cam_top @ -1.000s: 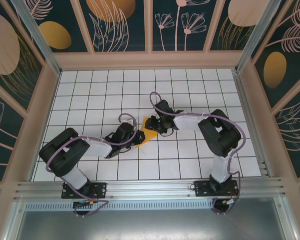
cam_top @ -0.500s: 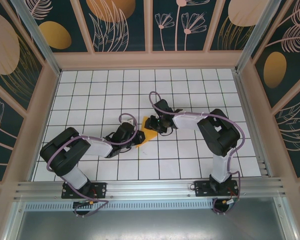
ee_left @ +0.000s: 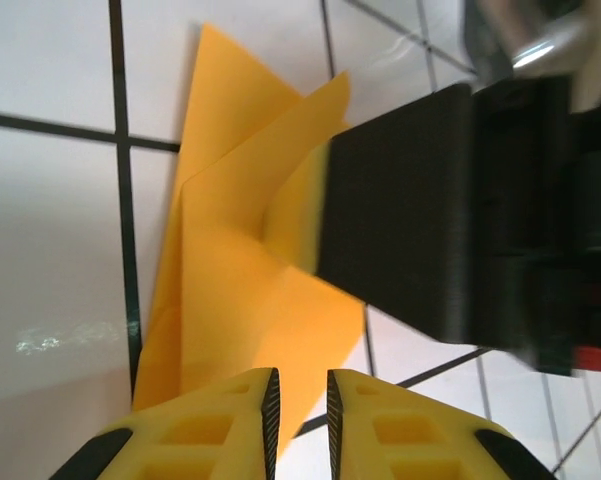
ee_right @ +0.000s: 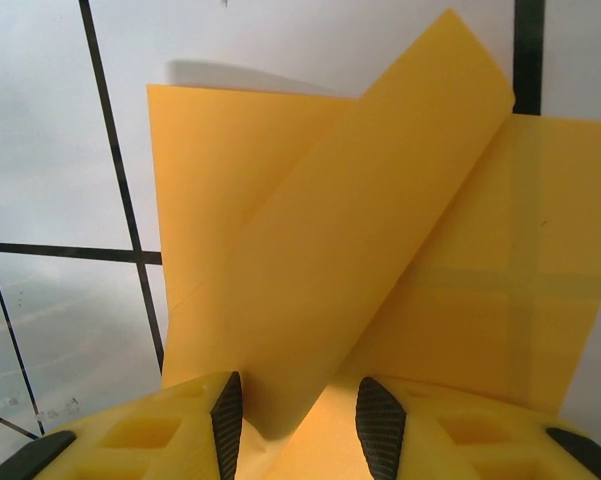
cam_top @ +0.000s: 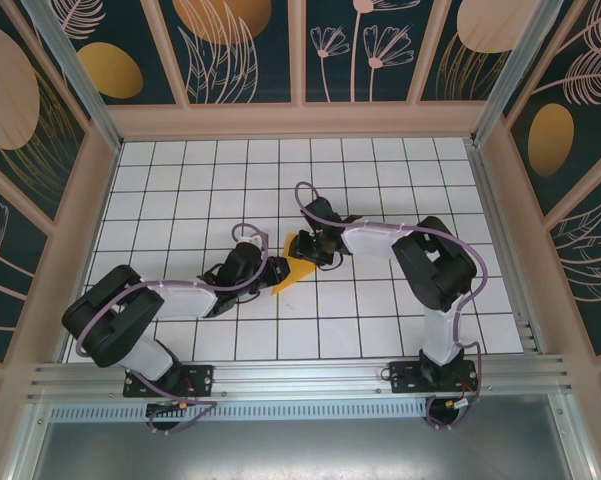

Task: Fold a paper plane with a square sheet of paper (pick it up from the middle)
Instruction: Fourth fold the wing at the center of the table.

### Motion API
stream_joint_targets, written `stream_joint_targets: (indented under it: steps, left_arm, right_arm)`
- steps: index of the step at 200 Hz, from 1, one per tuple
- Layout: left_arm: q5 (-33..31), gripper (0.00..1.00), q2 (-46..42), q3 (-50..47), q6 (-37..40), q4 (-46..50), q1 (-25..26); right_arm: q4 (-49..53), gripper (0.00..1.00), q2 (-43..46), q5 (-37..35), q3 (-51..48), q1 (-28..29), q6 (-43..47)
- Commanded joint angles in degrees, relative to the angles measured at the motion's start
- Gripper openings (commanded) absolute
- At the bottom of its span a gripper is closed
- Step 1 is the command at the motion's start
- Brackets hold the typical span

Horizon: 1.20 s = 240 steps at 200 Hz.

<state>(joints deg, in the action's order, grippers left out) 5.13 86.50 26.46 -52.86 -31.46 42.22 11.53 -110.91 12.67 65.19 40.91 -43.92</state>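
Paper sheet [cam_top: 291, 272], thin, orange-yellow and creased into overlapping pointed flaps, lies near the middle of the white tiled worktop [cam_top: 380, 180] with its black grid lines, between the two arms. The left end effector [cam_top: 274, 274] sits at the near-left edge of the paper sheet, low over the tiles. In the left wrist view its yellow fingers [ee_left: 205, 430] stand nearly together with only a thin slit between them, and the paper's lower corner runs down to that slit; whether they pinch it I cannot tell. The right end effector [cam_top: 307, 249] is at the far side of the sheet, its black body just above the upper flaps. In the right wrist view its yellow fingers with dark pads [ee_right: 380, 425] stand apart, and a raised, slightly curled flap slants down from the upper right into the gap between them, touching the left pad. A flatter layer lies beneath, spread over a grid line that shows faintly through it.
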Motion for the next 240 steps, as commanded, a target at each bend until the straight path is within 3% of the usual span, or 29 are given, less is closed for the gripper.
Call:
stream_joint_targets:
  steps: [1, 68, 95, 143, 240]
  left_arm:
    - [-1.1, 0.24, -3.2, -1.3, -1.1, 1.2, -0.6]
    - [-2.1, 0.22, -2.0, -1.5, -3.2, -0.7, -1.2]
    - [-4.0, 0.2, -1.8, -1.6, -4.6, -0.6, -1.7]
    - [-6.2, 0.21, -3.4, -1.6, -4.6, 0.8, -2.0]
    - [6.1, 0.22, 2.2, -0.4, -2.8, -7.3, -1.9]
  right_arm:
    - [7.4, 0.43, -8.4, -8.0, -3.2, 0.1, -0.7]
    - [8.3, 0.43, -9.2, -8.8, -2.8, 0.2, -1.5]
    - [8.2, 0.38, -9.4, -8.6, -3.0, 0.3, -1.3]
    - [8.3, 0.41, -9.7, -8.4, -2.6, 0.3, -0.8]
    - [9.6, 0.46, -11.5, -6.6, -1.5, 0.1, -4.6]
